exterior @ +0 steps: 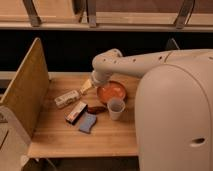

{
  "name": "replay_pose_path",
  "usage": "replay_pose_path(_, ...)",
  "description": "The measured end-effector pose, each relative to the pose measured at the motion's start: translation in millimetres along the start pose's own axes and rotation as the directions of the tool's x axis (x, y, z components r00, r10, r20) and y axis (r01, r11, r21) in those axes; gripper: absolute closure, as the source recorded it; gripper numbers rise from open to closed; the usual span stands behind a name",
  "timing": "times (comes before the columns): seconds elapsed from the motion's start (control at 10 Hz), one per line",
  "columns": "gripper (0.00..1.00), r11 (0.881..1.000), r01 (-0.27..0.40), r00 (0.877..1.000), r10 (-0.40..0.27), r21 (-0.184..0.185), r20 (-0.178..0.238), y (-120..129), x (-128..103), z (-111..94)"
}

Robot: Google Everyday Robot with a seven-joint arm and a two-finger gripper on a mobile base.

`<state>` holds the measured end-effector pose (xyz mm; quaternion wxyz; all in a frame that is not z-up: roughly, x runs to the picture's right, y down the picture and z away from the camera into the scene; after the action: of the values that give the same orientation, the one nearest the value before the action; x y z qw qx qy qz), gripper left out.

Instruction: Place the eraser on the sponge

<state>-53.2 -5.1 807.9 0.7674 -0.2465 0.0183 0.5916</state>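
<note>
The eraser, a small block with a whitish top and red and dark edges, lies on the wooden table, touching the upper left corner of the blue-grey sponge. The sponge lies flat just in front of it. My gripper hangs at the end of the white arm, above the table's back part, between the cream-white packet and the orange bowl. It is well behind the eraser and holds nothing that I can make out.
A cream-white packet lies behind the eraser. A dark reddish-brown lump sits beside the sponge. An orange bowl and a white cup stand to the right. A wooden panel walls the table's left side.
</note>
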Motion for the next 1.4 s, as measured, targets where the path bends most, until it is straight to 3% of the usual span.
replay_pose_path(0.4, 0.2, 1.0, -0.001, 1.0, 0.001, 0.0, 0.002, -0.1, -0.4, -0.4)
replay_pose_path(0.5, 0.2, 1.0, -0.029, 0.999, 0.029, -0.011, 0.016, 1.0, -3.0, -1.6)
replay_pose_path(0.6, 0.2, 0.995, -0.088, 0.995, 0.09, -0.042, 0.041, 6.6, -7.0, -2.6)
replay_pose_path(0.8, 0.2, 0.974, -0.202, 0.977, 0.208, -0.098, 0.052, 22.5, -0.8, 1.5)
replay_pose_path(1.0, 0.2, 0.96, -0.26, 0.964, 0.264, -0.104, 0.024, 33.3, 18.6, 8.1)
replay_pose_path(1.4, 0.2, 0.958, -0.266, 0.963, 0.269, -0.106, 0.016, 35.5, 21.7, 9.1)
